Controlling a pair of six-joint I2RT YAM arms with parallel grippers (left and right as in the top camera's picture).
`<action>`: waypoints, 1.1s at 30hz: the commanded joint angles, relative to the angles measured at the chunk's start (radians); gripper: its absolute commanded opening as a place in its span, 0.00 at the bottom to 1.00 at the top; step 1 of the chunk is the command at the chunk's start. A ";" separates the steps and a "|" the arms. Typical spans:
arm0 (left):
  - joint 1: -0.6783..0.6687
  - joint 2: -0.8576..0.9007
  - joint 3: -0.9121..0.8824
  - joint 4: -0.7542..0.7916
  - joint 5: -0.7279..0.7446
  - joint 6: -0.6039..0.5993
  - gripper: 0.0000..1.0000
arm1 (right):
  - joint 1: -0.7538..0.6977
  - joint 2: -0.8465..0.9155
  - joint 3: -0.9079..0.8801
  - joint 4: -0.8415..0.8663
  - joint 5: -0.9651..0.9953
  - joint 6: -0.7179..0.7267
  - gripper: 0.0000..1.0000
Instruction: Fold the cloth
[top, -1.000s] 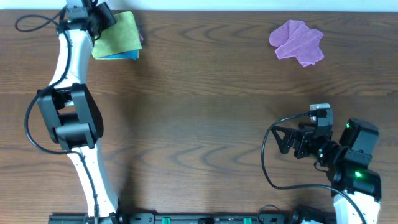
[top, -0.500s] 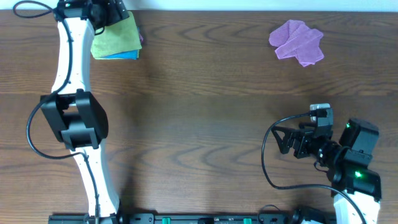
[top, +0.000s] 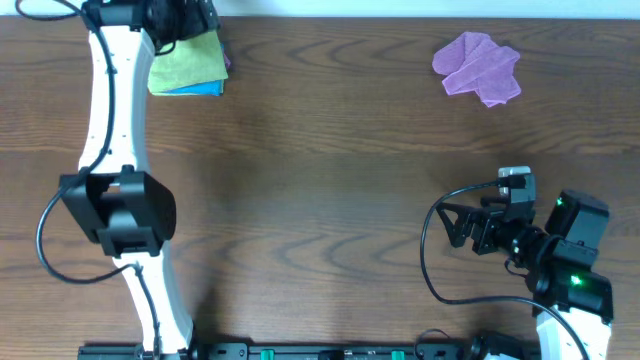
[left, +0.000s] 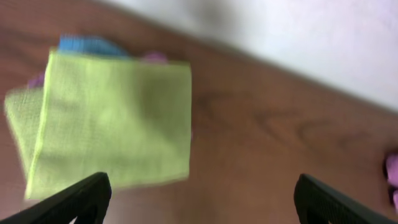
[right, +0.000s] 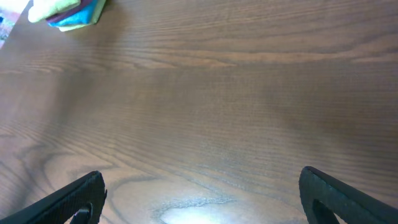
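Left wrist: cloth (left: 112, 121) lime-green, soft-textured rectangle, lying on blue cloth (left: 90, 45).

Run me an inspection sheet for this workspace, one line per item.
Surface: dark wood table, nothing spilled seen.
Job's things: green cloth at the far left corner, apparently folded, lying on a blue cloth.
Clutter: crumpled purple cloth far right.
Grippers: left gripper open above the green cloth, empty; right gripper open over bare wood.
Cables: black cables loop beside both arms.
Surroundings: white strip beyond the far edge.
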 joint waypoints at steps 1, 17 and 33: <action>-0.008 -0.072 0.027 -0.093 0.013 0.066 0.96 | -0.005 0.000 -0.005 -0.001 -0.011 0.011 0.99; -0.098 -0.244 -0.100 -0.290 -0.128 0.142 0.95 | -0.005 0.000 -0.005 -0.001 -0.011 0.011 0.99; -0.145 -0.808 -0.947 0.158 -0.177 0.104 0.95 | -0.005 0.000 -0.005 -0.001 -0.010 0.011 0.99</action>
